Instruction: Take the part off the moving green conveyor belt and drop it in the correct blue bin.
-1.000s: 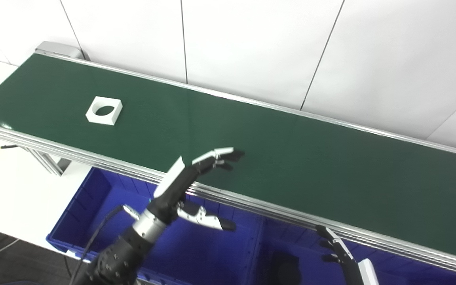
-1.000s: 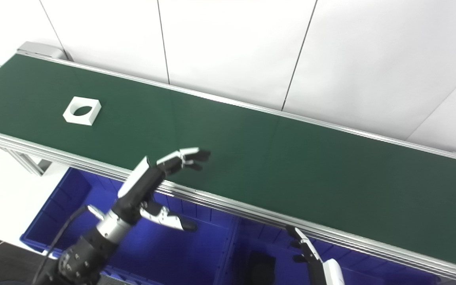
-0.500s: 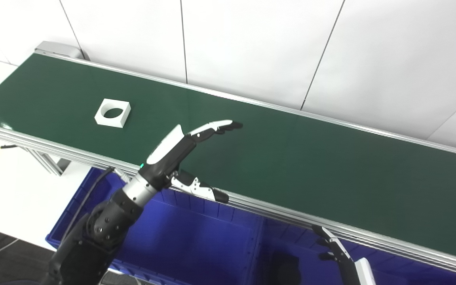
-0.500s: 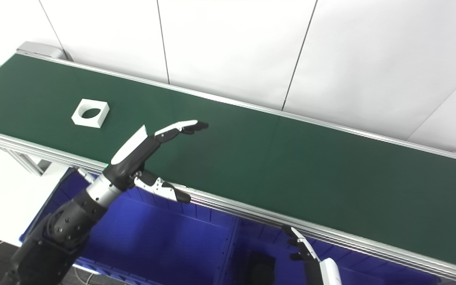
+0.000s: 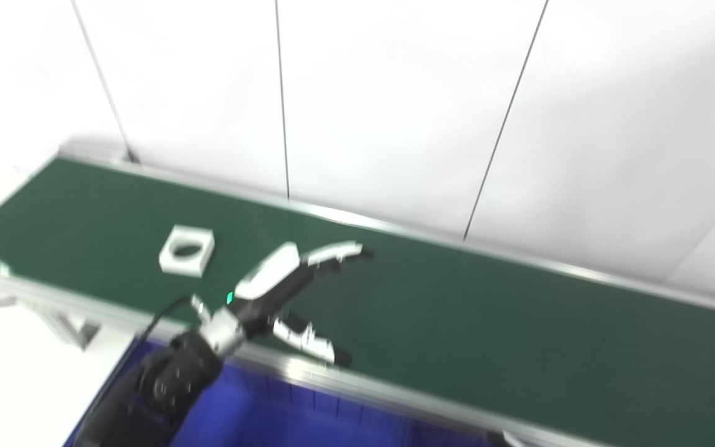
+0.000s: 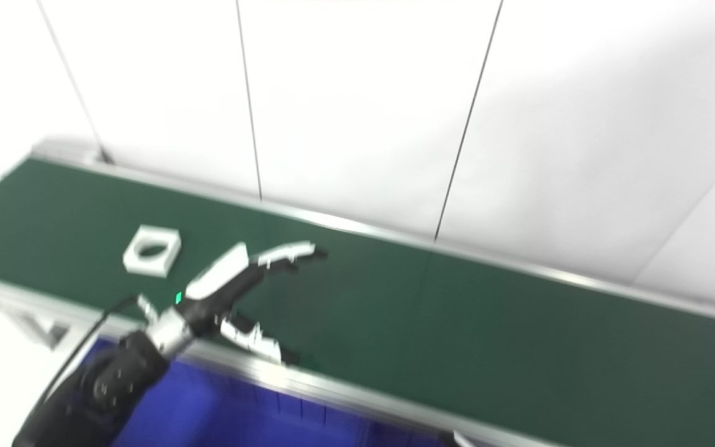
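The part is a white square block with a round hole (image 5: pixel 187 250). It lies flat on the green conveyor belt (image 5: pixel 488 323) toward its left end. My left hand (image 5: pixel 269 282) hovers over the belt's near half, a little to the right of the part and apart from it. It is open, with fingers (image 5: pixel 332 253) stretched toward the belt's far side, thumb (image 5: pixel 305 340) spread toward the near rail, and nothing in it. Of my right hand, only a tip (image 5: pixel 505 439) shows at the bottom edge. The picture is blurred.
A blue bin (image 5: pixel 258 416) sits below the belt's near aluminium rail (image 5: pixel 357 385), partly cut off by the bottom edge. White wall panels (image 5: pixel 395 112) stand right behind the belt. A white tabletop (image 5: pixel 16 372) lies at lower left.
The camera has tilted up, so the whole picture has shifted down. The part has ridden rightward, closer to my left hand. That hand has risen from the bin and reached out over the belt.
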Robot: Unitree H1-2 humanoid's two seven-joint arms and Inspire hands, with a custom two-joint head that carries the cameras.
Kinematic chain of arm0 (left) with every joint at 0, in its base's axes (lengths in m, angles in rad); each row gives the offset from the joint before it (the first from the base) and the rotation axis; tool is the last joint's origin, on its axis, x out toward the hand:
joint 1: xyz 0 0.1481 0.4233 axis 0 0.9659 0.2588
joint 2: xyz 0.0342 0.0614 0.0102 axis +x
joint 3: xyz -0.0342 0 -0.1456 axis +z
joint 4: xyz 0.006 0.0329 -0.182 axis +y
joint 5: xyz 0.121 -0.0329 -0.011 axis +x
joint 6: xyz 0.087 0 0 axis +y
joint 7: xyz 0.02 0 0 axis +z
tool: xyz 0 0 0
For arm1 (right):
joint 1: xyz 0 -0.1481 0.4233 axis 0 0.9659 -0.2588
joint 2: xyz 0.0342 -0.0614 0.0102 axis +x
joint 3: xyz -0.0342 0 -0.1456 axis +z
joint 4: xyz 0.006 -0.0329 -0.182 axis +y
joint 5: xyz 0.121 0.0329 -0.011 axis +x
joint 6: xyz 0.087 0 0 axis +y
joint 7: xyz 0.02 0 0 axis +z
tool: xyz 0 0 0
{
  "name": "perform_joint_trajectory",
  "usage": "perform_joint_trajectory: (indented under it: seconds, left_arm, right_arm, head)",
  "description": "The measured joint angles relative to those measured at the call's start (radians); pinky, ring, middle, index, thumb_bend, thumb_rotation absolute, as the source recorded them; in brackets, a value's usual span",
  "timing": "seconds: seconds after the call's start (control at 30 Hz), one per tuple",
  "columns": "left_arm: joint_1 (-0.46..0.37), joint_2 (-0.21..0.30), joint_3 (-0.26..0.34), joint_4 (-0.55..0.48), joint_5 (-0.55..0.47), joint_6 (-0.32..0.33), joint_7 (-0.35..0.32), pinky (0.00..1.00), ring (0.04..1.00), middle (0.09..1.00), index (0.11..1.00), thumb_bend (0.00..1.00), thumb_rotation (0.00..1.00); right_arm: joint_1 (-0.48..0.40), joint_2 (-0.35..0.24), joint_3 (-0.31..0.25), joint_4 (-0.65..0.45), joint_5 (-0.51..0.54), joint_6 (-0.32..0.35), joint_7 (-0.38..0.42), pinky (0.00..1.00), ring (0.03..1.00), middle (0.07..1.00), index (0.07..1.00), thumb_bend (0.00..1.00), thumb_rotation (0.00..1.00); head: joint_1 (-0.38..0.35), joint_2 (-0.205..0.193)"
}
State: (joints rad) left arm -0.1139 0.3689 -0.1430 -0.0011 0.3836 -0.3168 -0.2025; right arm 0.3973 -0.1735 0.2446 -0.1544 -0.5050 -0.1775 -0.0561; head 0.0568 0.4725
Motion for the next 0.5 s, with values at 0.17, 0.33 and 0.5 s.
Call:
perform_joint_trajectory:
  seconds: [0.17, 0.33, 0.5]
  left_arm:
    - [-0.012, 0.011, 0.01, 0.035, 0.018, -0.001, 0.001, 0.79, 0.878, 0.921, 0.898, 0.83, 0.42]
    - [-0.046, 0.026, 0.012, 0.087, 0.043, -0.009, 0.007, 0.77, 0.87, 0.913, 0.895, 0.85, 0.4]
    - [-0.068, 0.043, 0.012, 0.131, 0.086, -0.008, 0.009, 0.81, 0.881, 0.919, 0.906, 0.86, 0.41]
  right_arm:
    - [-0.002, 0.0, -0.004, 0.01, -0.001, -0.005, 0.0, 0.64, 0.79, 0.834, 0.829, 1.0, 0.27]
    - [-0.003, 0.001, -0.004, 0.01, 0.007, -0.005, 0.0, 0.62, 0.775, 0.825, 0.824, 1.0, 0.28]
    - [-0.003, 0.001, -0.006, 0.01, 0.008, -0.007, 0.0, 0.65, 0.796, 0.832, 0.827, 1.0, 0.27]
  head:
    - [0.008, -0.008]
    - [0.009, -0.009]
    - [0.011, -0.006]
